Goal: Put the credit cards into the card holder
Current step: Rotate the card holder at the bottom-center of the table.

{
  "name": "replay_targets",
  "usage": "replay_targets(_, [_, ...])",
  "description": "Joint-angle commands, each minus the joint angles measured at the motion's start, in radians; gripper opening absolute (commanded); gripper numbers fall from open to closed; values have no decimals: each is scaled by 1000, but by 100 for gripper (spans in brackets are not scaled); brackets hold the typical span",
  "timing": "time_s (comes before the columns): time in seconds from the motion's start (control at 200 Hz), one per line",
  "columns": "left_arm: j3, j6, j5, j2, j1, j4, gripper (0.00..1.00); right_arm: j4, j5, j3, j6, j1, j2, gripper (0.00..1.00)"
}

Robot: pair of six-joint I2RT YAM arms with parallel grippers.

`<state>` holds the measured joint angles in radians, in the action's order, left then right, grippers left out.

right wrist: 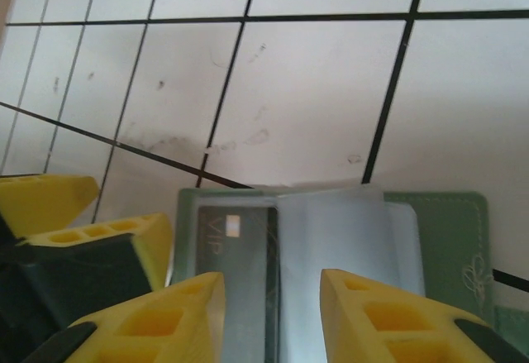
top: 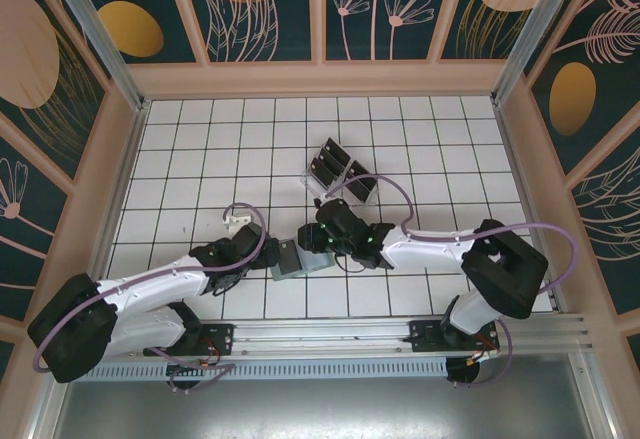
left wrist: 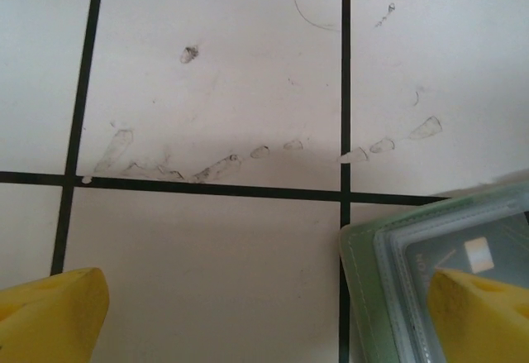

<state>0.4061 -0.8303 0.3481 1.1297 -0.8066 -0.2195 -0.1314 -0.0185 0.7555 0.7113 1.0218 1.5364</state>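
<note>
Card holder (top: 300, 261): sage-green bifold, lying open and flat on the white gridded tabletop (top: 200, 159), near the front edge, between the two arms. One dark card (right wrist: 235, 255) marked VIP sits in its left clear pocket. Further credit cards (top: 332, 162): dark, standing in a clear rack (top: 308, 181) beyond the holder, toward the middle of the tabletop. Left end effector (left wrist: 264, 297): jaws spread fully wide, nothing held; one yellow finger (left wrist: 475, 313) is over the holder's corner, contact not discernible. Right end effector (right wrist: 273, 284): jaws partly open, directly over the open holder, straddling the card's edge and the clear pocket; no grip on anything can be seen.
</note>
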Motion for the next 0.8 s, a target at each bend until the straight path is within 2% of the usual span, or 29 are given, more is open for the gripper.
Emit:
replay_targets(0.0, [-20, -29, -30, -20, 5, 37, 98, 6, -28, -21, -20, 3, 0, 36])
replay_targets(0.16, [-25, -27, -48, -37, 4, 59, 99, 51, -69, -29, -29, 3, -82, 37])
replay_targets(0.325, [-30, -25, -65, -48, 4, 81, 98, 162, -162, -49, -32, -8, -158, 38])
replay_targets(0.46, [-42, -26, -82, -50, 5, 111, 99, 184, -173, -91, -23, -47, -164, 44])
replay_targets(0.791, [-43, -21, -89, -48, 4, 118, 98, 129, -168, -120, -24, -78, -103, 42])
